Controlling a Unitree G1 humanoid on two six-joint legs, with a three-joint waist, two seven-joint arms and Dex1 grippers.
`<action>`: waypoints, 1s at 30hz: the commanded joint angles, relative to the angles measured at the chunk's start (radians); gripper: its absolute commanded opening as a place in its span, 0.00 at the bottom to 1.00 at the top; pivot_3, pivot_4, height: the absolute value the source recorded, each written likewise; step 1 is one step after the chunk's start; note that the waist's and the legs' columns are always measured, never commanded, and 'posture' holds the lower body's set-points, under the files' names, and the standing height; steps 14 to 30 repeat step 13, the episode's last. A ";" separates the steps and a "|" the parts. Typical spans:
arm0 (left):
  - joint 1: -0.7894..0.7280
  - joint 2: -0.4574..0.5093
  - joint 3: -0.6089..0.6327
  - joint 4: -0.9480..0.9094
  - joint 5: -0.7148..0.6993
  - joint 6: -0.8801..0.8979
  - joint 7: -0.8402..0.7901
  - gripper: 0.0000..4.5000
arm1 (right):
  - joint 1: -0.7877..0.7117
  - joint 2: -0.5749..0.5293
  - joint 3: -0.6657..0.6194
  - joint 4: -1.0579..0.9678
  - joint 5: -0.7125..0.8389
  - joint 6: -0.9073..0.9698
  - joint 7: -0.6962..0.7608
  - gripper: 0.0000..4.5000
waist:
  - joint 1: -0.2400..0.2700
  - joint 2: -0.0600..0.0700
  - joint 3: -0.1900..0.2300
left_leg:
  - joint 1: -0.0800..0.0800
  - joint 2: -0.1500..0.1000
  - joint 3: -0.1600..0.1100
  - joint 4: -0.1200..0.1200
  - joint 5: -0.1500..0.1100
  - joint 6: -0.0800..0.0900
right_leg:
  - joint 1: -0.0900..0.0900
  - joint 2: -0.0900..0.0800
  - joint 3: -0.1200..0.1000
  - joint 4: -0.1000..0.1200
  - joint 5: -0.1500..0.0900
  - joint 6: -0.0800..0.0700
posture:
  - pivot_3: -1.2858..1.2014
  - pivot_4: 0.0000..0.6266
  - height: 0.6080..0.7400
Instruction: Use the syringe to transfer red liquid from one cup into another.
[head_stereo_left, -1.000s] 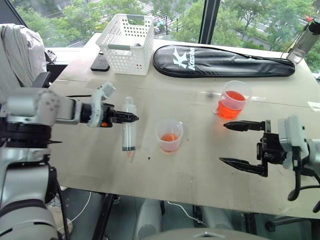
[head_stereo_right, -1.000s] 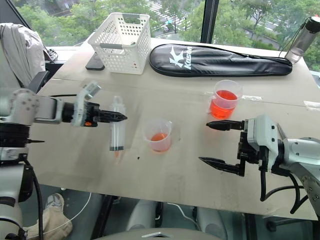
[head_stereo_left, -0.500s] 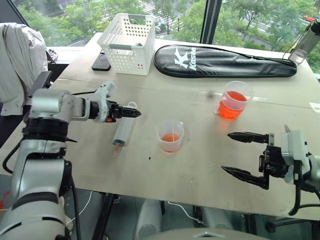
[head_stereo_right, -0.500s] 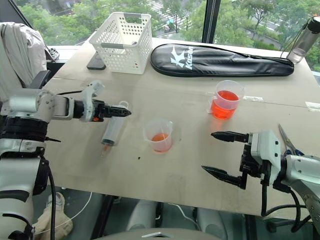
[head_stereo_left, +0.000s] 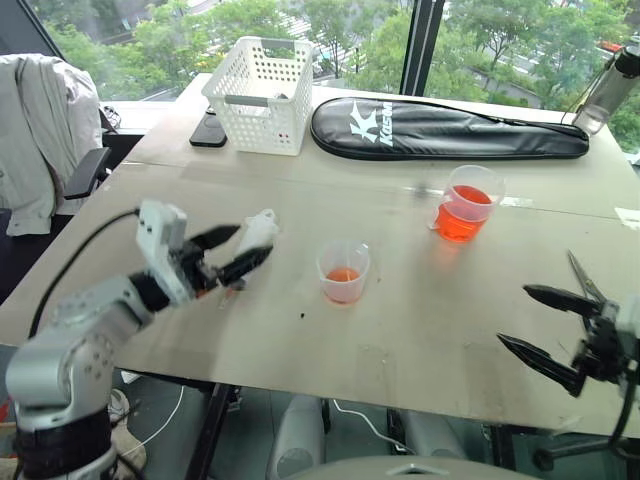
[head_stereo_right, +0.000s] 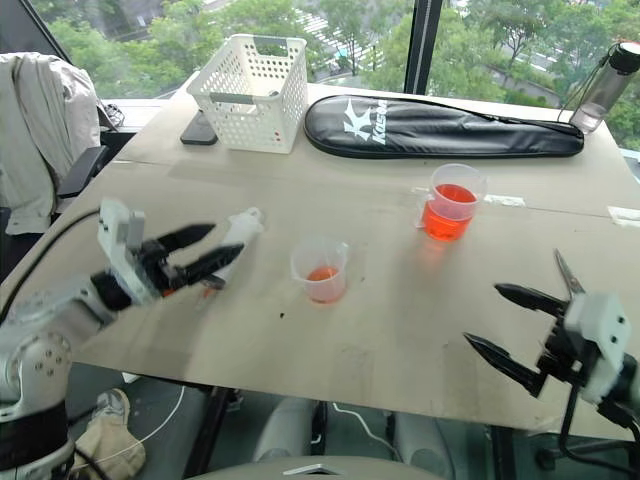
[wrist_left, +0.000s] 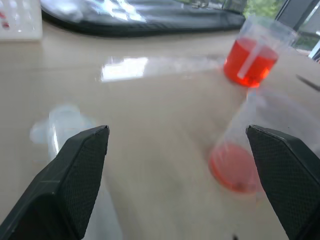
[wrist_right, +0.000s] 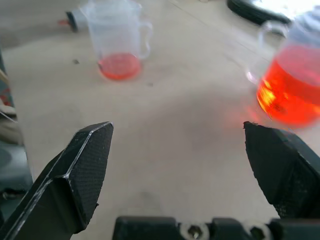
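Pale table (head_stereo_left: 400, 340) before big windows (head_stereo_left: 360, 40) (green trees outside).

Bright daylight enters from the windows (head_stereo_left: 480, 30) along the frame's top; table (wrist_left: 150, 100) glare and motion blur in the left wrist view.

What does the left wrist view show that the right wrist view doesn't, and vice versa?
Left wrist view: the open left gripper and a corner of the white basket. Right wrist view: the open right gripper and the table's edge. Both: the fuller cup, the cup with a little red liquid, the syringe and the black bag.
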 joint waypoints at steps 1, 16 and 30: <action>0.124 0.022 0.110 0.026 0.029 -0.127 -0.070 0.99 | 0.070 0.043 -0.090 0.052 -0.025 -0.098 0.052 1.00 | 0.001 -0.001 0.000 | 0.000 0.000 0.000 0.000 -0.001 -0.002 | -0.001 0.000 0.000 0.000 0.000 0.000 | 0.52 0.24 0.88; 0.364 0.006 0.174 0.063 0.063 -0.341 -0.155 0.99 | 0.130 0.054 -0.114 0.084 -0.033 -0.125 0.057 1.00 | 0.003 0.002 -0.005 | 0.000 0.001 -0.002 -0.006 -0.003 -0.004 | -0.002 -0.023 -0.014 -0.009 -0.001 0.000 | 0.52 0.24 0.88; 0.364 0.006 0.174 0.063 0.063 -0.341 -0.155 0.99 | 0.130 0.054 -0.114 0.084 -0.033 -0.125 0.057 1.00 | 0.003 0.002 -0.005 | 0.000 0.001 -0.002 -0.006 -0.003 -0.004 | -0.002 -0.023 -0.014 -0.009 -0.001 0.000 | 0.52 0.24 0.88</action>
